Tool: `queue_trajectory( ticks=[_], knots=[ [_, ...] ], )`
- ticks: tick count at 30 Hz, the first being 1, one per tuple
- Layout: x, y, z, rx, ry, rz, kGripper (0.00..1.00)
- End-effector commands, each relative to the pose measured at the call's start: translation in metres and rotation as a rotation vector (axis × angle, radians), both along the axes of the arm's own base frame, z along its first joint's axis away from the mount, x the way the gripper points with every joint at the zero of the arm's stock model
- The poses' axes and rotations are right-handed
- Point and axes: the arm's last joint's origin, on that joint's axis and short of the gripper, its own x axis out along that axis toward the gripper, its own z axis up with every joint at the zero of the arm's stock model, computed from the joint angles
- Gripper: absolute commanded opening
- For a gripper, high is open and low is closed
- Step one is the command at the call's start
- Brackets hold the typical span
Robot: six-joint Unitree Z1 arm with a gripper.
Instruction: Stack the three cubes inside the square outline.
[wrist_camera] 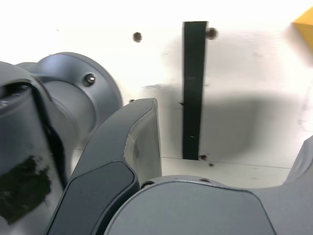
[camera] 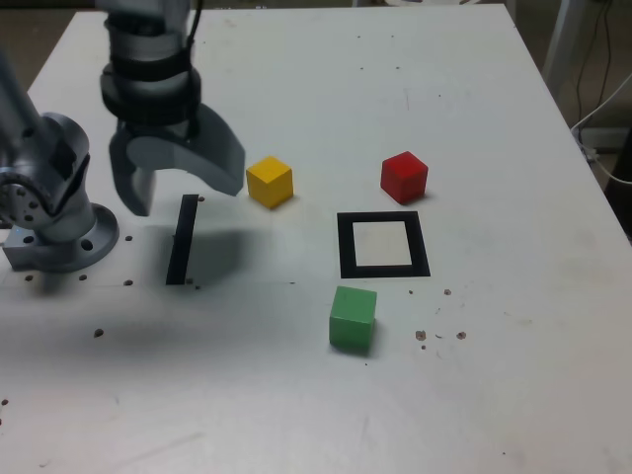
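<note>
With its jaws spread and empty, the gripper [camera: 183, 178] hovers beside the yellow cube [camera: 270, 182], so the first pick likely needs a short reach toward it.

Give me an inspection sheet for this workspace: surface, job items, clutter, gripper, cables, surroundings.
Surface: white table, scuffed, with dark specks.
Job's things: yellow cube, red cube and green cube, all apart and outside the square outline, which holds nothing. None stacked.
Clutter: black strip lying flat, below the gripper in the exterior view.
Gripper: gripper open, holding nothing, above the table beside the arm base.
Cables: white cables beyond the table edge at the exterior view's right.
Surroundings: floor past the table; details unclear.
</note>
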Motion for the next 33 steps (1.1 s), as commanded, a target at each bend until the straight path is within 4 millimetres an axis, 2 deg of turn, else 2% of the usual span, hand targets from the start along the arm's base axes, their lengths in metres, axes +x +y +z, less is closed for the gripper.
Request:
queue_trajectory(
  ticks=[1,6,14,19,33],
  knots=[
    [0.006,0.0,0.003,0.002,-0.01,-0.001,1.0],
    [0.022,-0.001,0.01,0.007,-0.026,-0.008,1.0],
    [0.075,-0.004,0.021,0.02,-0.048,0.006,1.0],
    [0.102,-0.004,0.019,0.021,-0.04,0.031,1.0],
    [0.159,0.008,0.011,0.049,-0.058,0.204,0.99]
  ],
)
